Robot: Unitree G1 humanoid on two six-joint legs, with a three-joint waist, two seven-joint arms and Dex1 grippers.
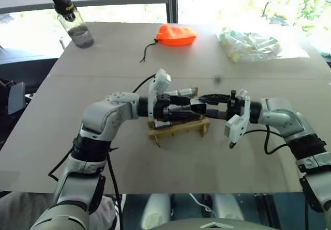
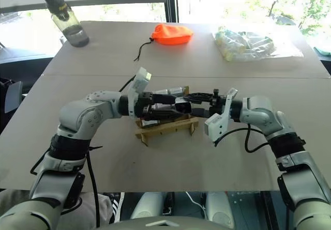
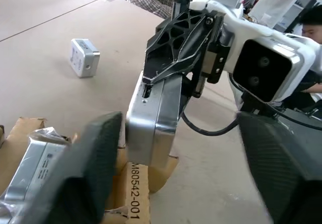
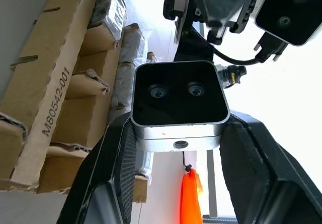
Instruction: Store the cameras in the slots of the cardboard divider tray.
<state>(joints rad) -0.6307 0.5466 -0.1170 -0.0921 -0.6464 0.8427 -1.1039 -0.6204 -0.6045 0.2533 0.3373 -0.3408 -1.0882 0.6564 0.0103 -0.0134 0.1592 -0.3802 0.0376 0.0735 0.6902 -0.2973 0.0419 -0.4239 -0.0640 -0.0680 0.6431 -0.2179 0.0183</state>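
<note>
The camera (image 4: 177,100) I am carrying sits clamped in my right pincer (image 4: 176,148), black lens face showing, held level just above the cardboard divider tray (image 1: 178,128) at mid-worktop (image 1: 103,54). My left pincer (image 3: 176,168) stands wide around that same camera from the other side, its pads not yet touching it, so I judge this a hand-over between my two arms. At least two wrapped cameras (image 3: 30,158) already stand in the tray's slots; I cannot count the rest under my arms. One more camera (image 3: 83,57) lies loose on the worktop near the tray. So storing is partly done, with this camera and the loose one left.
</note>
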